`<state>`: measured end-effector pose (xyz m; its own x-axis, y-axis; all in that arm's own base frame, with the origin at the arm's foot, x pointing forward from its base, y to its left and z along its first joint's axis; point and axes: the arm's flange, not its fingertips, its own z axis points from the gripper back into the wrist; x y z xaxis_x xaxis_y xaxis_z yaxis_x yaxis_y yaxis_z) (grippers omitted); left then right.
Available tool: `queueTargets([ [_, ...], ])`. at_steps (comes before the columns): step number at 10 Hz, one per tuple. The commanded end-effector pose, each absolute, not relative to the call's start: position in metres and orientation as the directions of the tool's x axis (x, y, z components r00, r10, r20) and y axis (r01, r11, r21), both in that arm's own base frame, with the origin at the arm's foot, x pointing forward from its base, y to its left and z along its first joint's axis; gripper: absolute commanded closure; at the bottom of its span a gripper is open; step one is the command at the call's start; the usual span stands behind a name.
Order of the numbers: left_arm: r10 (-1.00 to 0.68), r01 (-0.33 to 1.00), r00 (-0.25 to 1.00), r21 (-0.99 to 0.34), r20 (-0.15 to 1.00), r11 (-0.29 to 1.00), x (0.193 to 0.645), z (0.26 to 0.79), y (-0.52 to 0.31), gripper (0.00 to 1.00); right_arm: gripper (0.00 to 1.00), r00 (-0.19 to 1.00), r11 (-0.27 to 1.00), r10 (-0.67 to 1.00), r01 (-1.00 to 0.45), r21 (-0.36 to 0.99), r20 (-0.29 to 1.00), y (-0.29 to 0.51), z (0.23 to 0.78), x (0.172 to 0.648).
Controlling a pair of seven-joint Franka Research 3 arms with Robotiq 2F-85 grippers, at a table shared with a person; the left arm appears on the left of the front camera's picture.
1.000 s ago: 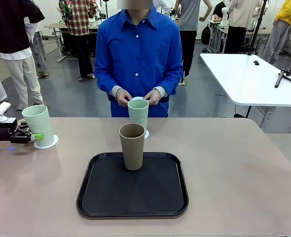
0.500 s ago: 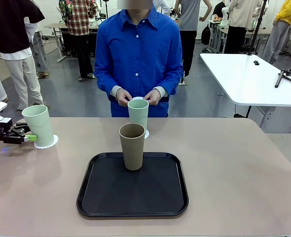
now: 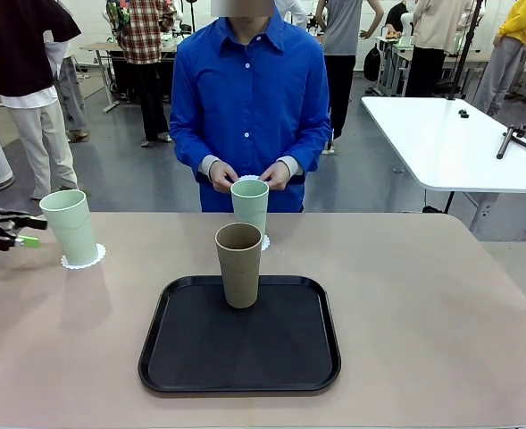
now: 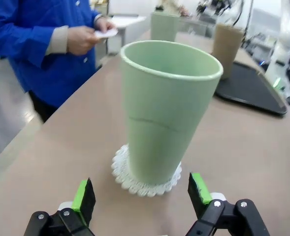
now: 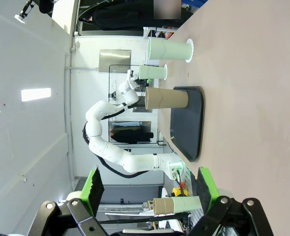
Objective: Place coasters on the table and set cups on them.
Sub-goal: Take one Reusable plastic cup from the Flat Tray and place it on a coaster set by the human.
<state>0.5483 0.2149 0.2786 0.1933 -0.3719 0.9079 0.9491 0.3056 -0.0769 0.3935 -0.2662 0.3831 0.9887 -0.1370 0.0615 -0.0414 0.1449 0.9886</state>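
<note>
**Two cups seated, the brown one waiting on the tray**

The beige surface [image 3: 423, 295] carries everything. The black tray [image 3: 245, 349] lies at its middle, within reach of both arms and the person.

- **Brown cup:** The brown cup [image 3: 238, 264] stands upright at the tray's far edge, on no coaster. It looks to be the one piece of the task left.
- **Mint cups:** The left mint cup [image 3: 70, 226] stands upright toward the surface's left side. The far mint cup [image 3: 250, 204] stands just beyond the tray, in front of the person.
- **Pincers:** The left pincer [image 3: 30, 229] hovers just beside the left mint cup, apart from it. Its jaws are spread wide and empty, so the cup rests on its own. The right pincer [image 5: 149, 184] is likewise wide and holds nothing, well apart from the cups.
- **Hands:** The person's hands [image 3: 222, 176] meet behind the far mint cup and pinch a small white piece [image 4: 107, 33]. It is probably the third coaster, held ready for the brown cup.
- **Coasters:** The left coaster [image 4: 135, 187] lies flat under its cup. Its lacy rim shows along the near side, which suggests the cup sits centred. The far coaster [image 3: 264, 242] peeks out at its cup's base.
</note>
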Motion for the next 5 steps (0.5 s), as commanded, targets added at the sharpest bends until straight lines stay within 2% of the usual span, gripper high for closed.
queueTargets([
  [1,-0.513,0.920,0.279,-0.072,0.812,0.386,0.523,0.333,0.204,0.00,0.00,0.989,0.147,-0.139,-0.032,0.989,0.053,-0.267,0.384,0.394],
  [4,-0.609,0.850,0.375,0.002,0.699,0.526,0.485,0.418,0.161,0.00,0.00,0.989,0.147,-0.139,-0.032,0.989,0.053,-0.267,0.384,0.394],
  [5,-0.624,0.814,0.449,-0.005,0.639,0.581,0.471,0.441,0.144,0.00,0.00,0.989,0.147,-0.139,-0.032,0.989,0.053,-0.267,0.384,0.394],
])
